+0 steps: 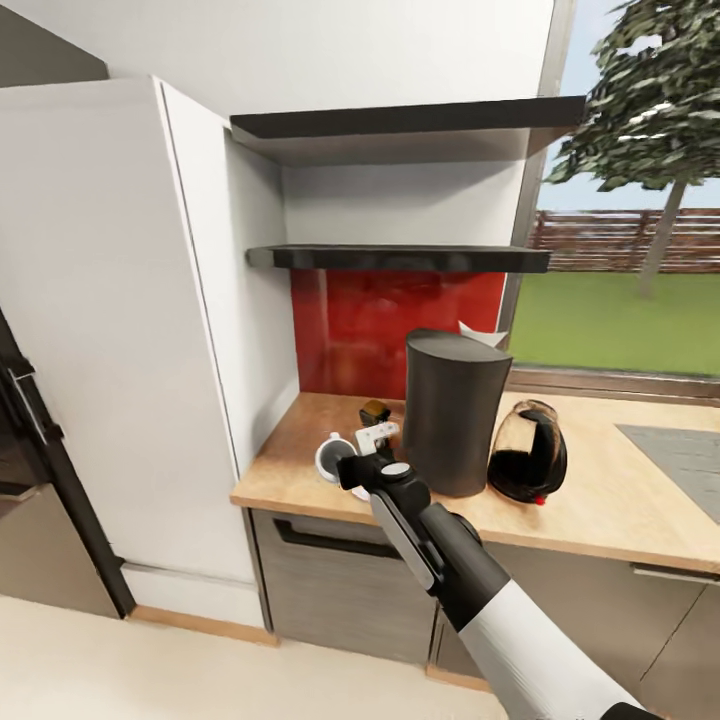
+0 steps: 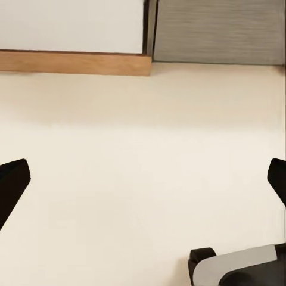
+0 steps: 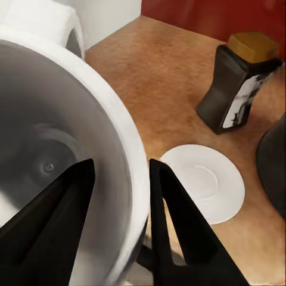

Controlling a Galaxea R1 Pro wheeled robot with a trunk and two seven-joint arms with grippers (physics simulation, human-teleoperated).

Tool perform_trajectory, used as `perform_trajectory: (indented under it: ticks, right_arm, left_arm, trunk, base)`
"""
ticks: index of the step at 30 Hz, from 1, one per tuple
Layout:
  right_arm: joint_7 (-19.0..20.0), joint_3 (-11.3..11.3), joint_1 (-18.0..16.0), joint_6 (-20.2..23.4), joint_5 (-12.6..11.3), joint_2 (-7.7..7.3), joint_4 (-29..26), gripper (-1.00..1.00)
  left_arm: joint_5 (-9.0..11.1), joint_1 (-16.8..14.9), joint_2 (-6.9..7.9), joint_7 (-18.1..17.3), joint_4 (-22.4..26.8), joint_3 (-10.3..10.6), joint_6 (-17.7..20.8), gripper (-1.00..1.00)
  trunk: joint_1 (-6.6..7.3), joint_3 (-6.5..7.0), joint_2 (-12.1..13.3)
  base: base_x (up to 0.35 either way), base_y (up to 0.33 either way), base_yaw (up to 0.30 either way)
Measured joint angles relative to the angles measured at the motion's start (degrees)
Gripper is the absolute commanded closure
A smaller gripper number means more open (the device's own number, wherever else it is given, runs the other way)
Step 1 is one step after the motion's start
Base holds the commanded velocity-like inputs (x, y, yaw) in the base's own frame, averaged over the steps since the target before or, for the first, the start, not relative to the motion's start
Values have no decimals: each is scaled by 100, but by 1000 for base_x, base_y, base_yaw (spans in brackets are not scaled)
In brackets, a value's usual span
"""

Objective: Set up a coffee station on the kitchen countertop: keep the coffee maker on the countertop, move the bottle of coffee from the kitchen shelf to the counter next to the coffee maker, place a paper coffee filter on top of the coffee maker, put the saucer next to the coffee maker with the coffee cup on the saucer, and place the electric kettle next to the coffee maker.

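Right fingers (image 3: 119,220) pinching the cup (image 3: 65,149) rim, holding it above the tabletop (image 3: 161,89) near the saucer (image 3: 205,182). Jar (image 3: 238,80) standing beyond. Left fingers (image 2: 15,185) spread wide over floor (image 2: 143,149)

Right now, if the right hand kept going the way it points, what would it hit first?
Probably the kitchen countertop just short of the saucer; the right hand already grips the coffee cup rim. Depth is uncertain.

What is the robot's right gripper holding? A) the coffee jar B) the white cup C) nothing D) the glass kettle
B: in the right wrist view the right gripper pinches the rim of the coffee cup, one finger inside and one outside, while the bottle of coffee stands free on the kitchen countertop beyond the empty saucer.
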State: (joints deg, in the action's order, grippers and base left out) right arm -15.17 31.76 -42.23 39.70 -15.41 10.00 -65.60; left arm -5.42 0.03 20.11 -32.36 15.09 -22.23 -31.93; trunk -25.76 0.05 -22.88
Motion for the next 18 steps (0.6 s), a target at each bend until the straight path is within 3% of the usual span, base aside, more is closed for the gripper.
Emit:
perform_trajectory:
  ticks: [3, 9, 11, 14, 18]
  right_arm:
    - [-12, -210, 0, 10, 6, 0, 202, 100]
    - [-274, -1396, -2, 35, 8, 0, 635, 100]
    - [-381, -1643, -2, 150, -16, 0, 655, 100]
    - [-480, -1954, -7, 634, -251, 0, 673, 100]
    - [-616, -2147, -11, 1315, -995, 0, 675, 100]
  left_arm:
    - [18, 0, -5, -9, -5, -3, 0, -100]
    - [34, 5, -8, -10, -12, -6, 9, -100]
    - [34, 5, -6, -5, -16, -10, 14, -100]
    - [30, 5, -5, -2, -18, -12, 37, -100]
    - [26, 5, -5, -1, -20, -11, 74, -100]
  trunk:
    - [0, 11, 0]
    - [0, 16, 0]
    - [0, 16, 0]
    - [0, 16, 0]
    - [0, 16, -1]
  base:
    - [0, 0, -279]
    - [0, 0, -189]
    - [0, 0, -42]
    - [0, 0, -18]
    - [0, 0, -4]
